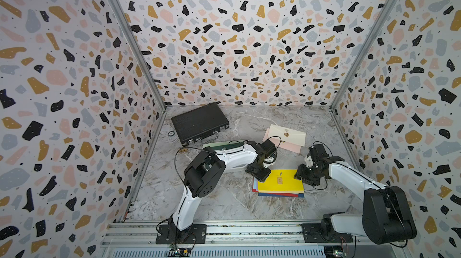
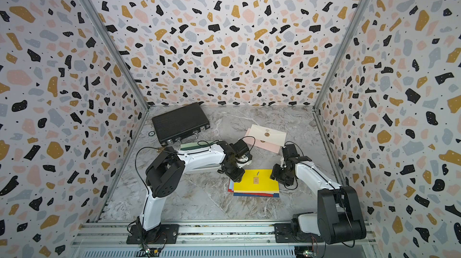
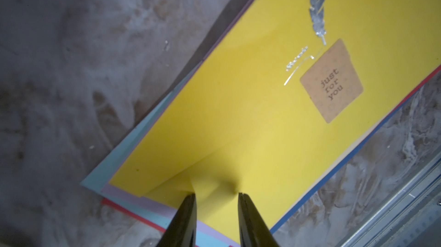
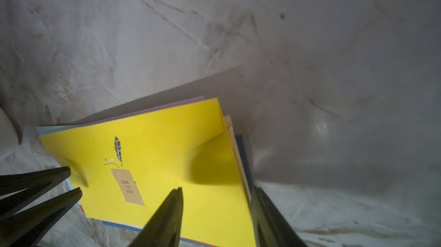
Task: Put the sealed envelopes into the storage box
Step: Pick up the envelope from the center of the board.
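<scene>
Top views, pile: the yellow envelope (image 1: 280, 182) lay uppermost on a fanned pile of sealed envelopes at mid-table, with red and navy edges showing beneath it.
Top views, arms: the left gripper (image 1: 260, 177) sat on the pile's left end and the right gripper (image 1: 300, 175) at its right end.
Top views, elsewhere: a cream envelope (image 1: 289, 134) overlapped a pink envelope (image 1: 287, 146) near the back. The black briefcase (image 1: 199, 122) lay closed at back left. The storage box was partly hidden under the left arm.
Left wrist, left gripper: its jaws were narrow, both tips pressed on the yellow envelope with a raised fold of paper between them. Whether that fold was truly gripped could not be told.
Left wrist, under-layers: a light blue envelope (image 3: 114, 171) poked out below.
Right wrist, right gripper: its jaws were moderately wide and astride the pile's edge, one tip on the yellow face and the other just off the pile, holding nothing.
Step in hand: probably separating the top envelope.
Doing it well: press lightly so only the yellow sheet buckles, slip one right finger under that single edge before closing, then lift level.
</scene>
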Robot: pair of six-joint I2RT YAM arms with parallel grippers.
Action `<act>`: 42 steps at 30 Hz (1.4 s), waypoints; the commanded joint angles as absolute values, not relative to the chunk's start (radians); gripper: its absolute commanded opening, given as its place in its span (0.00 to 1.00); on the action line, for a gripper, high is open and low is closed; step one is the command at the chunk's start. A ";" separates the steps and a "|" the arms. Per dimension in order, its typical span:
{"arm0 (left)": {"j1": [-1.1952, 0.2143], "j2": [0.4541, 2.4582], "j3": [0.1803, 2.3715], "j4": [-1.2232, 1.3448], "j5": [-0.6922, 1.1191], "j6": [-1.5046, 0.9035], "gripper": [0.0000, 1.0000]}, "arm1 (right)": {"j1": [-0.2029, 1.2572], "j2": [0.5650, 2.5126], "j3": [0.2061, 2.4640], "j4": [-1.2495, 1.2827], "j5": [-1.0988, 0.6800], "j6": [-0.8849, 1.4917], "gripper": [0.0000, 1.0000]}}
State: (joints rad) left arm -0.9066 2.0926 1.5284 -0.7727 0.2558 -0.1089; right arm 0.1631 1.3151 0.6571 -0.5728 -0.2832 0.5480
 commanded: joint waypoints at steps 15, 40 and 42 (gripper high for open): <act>-0.929 2.154 1.490 -0.736 0.250 -0.105 0.33 | 0.169 1.250 0.667 -0.632 -0.357 0.558 0.51; -0.931 2.150 1.479 -0.718 0.249 -0.112 0.33 | 0.171 1.131 0.634 -0.576 -0.475 0.627 0.44; -0.931 2.146 1.475 -0.718 0.248 -0.113 0.33 | 0.171 1.143 0.635 -0.583 -0.484 0.615 0.40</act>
State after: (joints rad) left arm -0.9112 2.0918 1.5269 -0.7696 0.2489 -0.1097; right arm 0.1650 1.1336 0.6407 -0.5659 -0.4599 0.6270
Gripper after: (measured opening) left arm 0.334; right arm 0.412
